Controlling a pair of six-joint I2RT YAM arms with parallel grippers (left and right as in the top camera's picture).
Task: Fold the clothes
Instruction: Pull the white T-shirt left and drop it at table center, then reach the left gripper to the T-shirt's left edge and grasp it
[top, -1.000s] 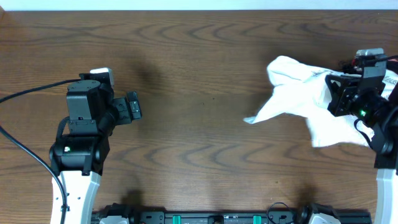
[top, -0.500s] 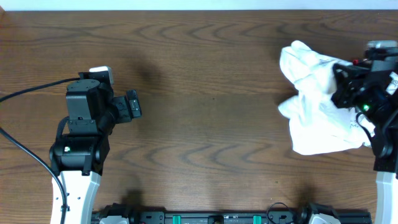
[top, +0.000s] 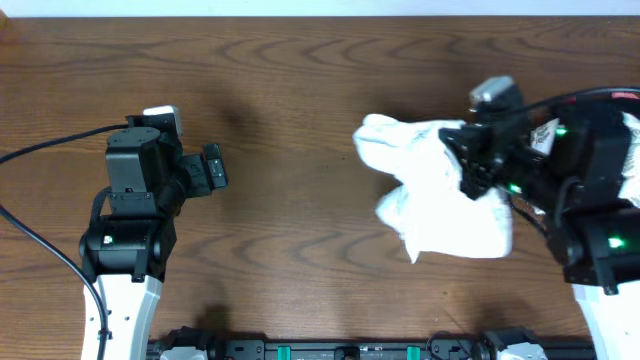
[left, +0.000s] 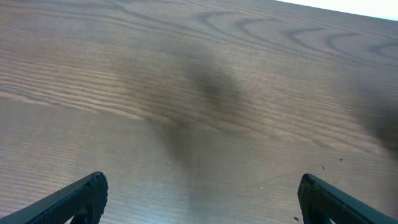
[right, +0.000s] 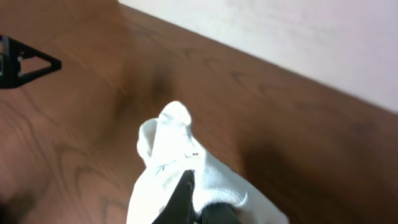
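Two robot arms work at a dark wooden worktop (top: 300, 60), one busy and one idle. The right gripper (top: 472, 168) has its jaws clamped on a white T-shirt (top: 430, 205), which is crumpled into a loose bundle right of centre, one rounded fold pointing toward the middle of the wood. The left gripper (top: 214, 172) hangs at the left side, jaws spread wide and holding nothing, well apart from the garment.

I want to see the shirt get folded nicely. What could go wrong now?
The T-shirt is bunched up in one pinch of the right fingers, so it might slip out. It could also land crumpled, hard to flatten. The left fingers are open and far off, no help yet.
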